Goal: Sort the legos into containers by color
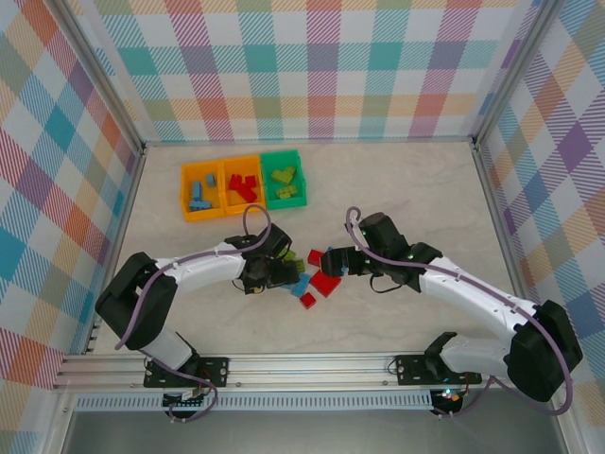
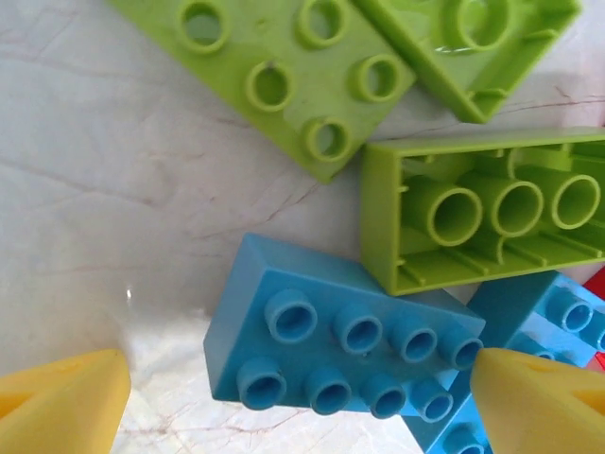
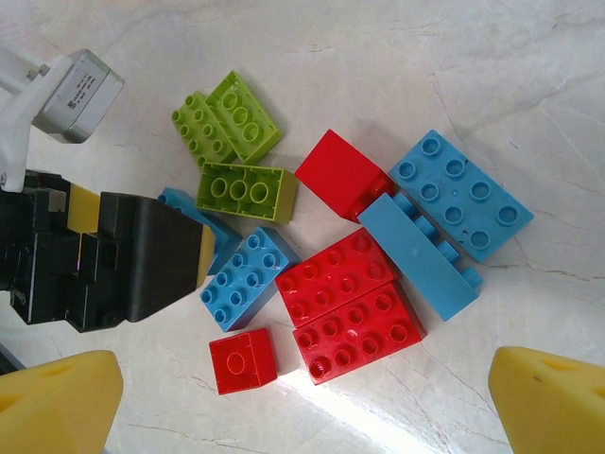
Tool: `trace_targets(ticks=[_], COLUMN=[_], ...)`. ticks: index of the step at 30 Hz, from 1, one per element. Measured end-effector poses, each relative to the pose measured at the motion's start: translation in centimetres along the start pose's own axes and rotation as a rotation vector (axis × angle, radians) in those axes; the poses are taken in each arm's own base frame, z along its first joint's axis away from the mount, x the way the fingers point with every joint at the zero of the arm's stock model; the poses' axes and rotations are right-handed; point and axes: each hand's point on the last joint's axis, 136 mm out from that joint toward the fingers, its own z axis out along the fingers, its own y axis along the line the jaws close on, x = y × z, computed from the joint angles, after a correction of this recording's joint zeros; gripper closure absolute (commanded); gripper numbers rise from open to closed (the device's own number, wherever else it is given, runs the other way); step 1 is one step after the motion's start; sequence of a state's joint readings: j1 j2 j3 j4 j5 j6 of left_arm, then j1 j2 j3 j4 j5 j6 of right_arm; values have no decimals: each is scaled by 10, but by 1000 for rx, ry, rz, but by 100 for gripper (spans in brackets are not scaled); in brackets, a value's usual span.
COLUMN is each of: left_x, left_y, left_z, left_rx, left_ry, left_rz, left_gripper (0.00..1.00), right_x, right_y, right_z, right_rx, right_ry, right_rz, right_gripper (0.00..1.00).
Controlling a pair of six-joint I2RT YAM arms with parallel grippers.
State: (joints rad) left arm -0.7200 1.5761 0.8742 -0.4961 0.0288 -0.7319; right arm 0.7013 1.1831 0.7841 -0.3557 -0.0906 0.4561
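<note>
Three small open plastic bins sit joined in a row at the upper left of centre in the top external view. The left orange bin (image 1: 185,203) holds blue bricks, the middle orange bin (image 1: 244,211) red ones, and the green bin (image 1: 284,202) lime ones. A loose pile of studded plastic bricks (image 1: 310,281) lies mid-frame on the pale marbled tabletop (image 1: 397,189), between the left gripper (image 1: 281,274) and the right gripper (image 1: 328,260).

In the left wrist view, the left gripper (image 2: 301,407) has its yellow fingertips spread wide at the lower corners. A blue eight-stud brick (image 2: 340,345) lies between them, and an upturned lime green brick (image 2: 492,213) touches it above.

In the right wrist view, the right gripper (image 3: 302,402) is also spread wide at the bottom. Two large red bricks (image 3: 345,303) lie mid-frame, with a small red four-stud brick (image 3: 243,359) to their lower left.
</note>
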Motion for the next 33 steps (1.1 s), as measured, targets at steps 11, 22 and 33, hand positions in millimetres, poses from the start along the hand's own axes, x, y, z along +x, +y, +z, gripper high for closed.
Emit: trace_targets(ticks=[11,22,33], left_x=[-2,-2,-20], left_y=[-1,18,4], left_z=[7,9,-25], left_rx=[-27,-122,-43], left_ry=[-1,-9,-138], left_rz=[105,128,130], left_gripper=[8,63,81], right_x=[1,1,2], right_y=[0,0,9], right_z=[0,0,2], right_rx=[2,1,-49], right_ry=[3,3,17], right_rz=[1,1,-2], right_gripper=[0,0,0])
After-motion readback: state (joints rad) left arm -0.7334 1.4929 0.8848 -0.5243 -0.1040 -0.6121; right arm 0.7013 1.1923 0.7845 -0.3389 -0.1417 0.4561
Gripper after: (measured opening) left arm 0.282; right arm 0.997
